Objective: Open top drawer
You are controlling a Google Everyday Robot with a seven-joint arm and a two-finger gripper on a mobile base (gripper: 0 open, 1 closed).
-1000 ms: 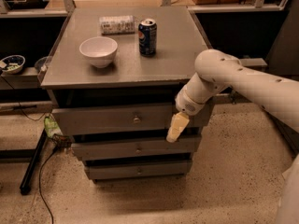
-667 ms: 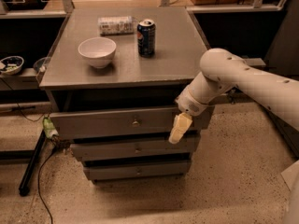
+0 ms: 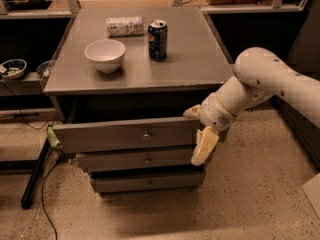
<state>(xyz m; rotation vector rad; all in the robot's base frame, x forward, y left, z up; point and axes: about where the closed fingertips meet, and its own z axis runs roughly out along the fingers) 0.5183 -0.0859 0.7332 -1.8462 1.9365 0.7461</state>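
The top drawer [image 3: 115, 137] is the widest grey front of three, with a small round knob [image 3: 146, 135] at its centre. It stands partly pulled out from under the grey cabinet top [image 3: 192, 59], with a dark gap behind its front. My gripper [image 3: 199, 129] is at the right end of this drawer front. It is open: one pale fingertip [image 3: 192, 112] rests at the front's top edge and the other [image 3: 204, 147] hangs down in front of it. My white arm [image 3: 270, 81] reaches in from the right.
Two narrower drawer fronts, the middle one [image 3: 130, 160] and the bottom one [image 3: 150, 182], sit below. On the cabinet top are a white bowl [image 3: 105, 54], a blue soda can [image 3: 157, 33] and a lying can. A black bar [image 3: 35, 174] and cables lie on the floor at the left.
The top drawer has slid out toward the camera, widening the dark gap behind its front. My gripper has moved outward with it at its right end.
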